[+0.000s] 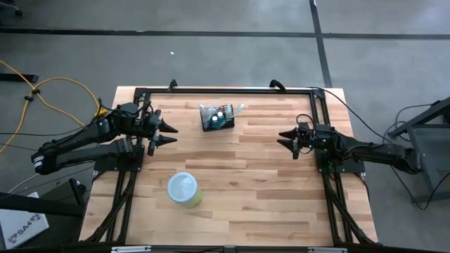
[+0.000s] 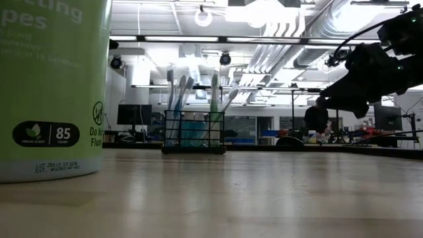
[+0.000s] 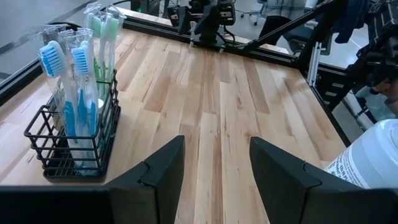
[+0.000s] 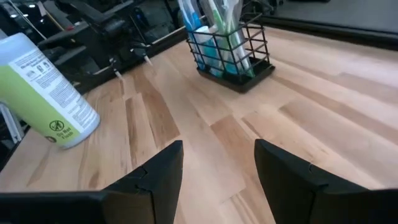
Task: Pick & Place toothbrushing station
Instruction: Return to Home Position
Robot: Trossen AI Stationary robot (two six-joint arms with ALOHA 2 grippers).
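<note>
Since nothing is held, home freely.
Small black wire-mesh rectangular holder [image 1: 217, 118] sits at table's [image 1: 267, 183] 12 o'clock, 2 o'clock from your nearer left end effector [image 1: 169, 135]; that and right end effector [image 1: 285, 138] spread apart.

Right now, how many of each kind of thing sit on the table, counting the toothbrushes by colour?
Blue toothbrushes: 2
Green toothbrushes: 2
Black wire holder: 1
Green canister with pale lid: 1
Small teal bottles with white caps: 2
Total: 8. All four brushes stand in the holder; they overlap, so another could be hidden.
</note>
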